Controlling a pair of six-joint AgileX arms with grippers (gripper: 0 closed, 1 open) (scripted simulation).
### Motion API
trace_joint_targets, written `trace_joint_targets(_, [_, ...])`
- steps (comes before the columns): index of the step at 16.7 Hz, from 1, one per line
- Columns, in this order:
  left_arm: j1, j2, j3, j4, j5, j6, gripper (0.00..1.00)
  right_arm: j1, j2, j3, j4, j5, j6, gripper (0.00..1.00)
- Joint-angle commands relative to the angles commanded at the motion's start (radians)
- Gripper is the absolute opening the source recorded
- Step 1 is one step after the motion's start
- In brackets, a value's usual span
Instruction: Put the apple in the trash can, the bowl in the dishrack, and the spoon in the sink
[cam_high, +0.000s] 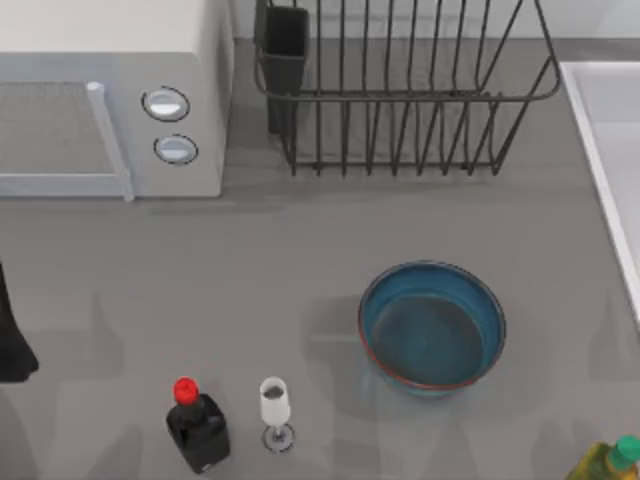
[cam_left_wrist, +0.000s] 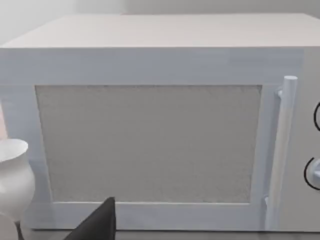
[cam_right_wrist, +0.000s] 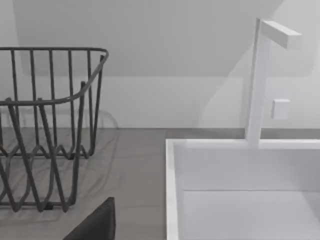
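On the bench (cam_high: 300, 250), the bowl (cam_high: 432, 325) stood untouched before the dishrack (cam_high: 400, 90); racking it seemingly came next. Claw states: cannot tell.

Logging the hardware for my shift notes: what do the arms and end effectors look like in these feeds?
Little of them shows. The left arm is a matte black, cable-free shape at the top view's left edge. Each wrist view shows one dark grey to black wedge-shaped finger tip, left and right, plain and unmarked.

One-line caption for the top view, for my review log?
Deep-blue glazed bowl sits on grey table before black wire dishrack, white microwave left, sink right.
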Motion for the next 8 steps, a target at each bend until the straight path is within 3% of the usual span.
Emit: trace_joint_targets(8, [-0.003,-0.006,-0.003,0.003,0.001,-0.010,1.00,0.004,0.010,0.010,-0.009,0.000,0.004,1.00])
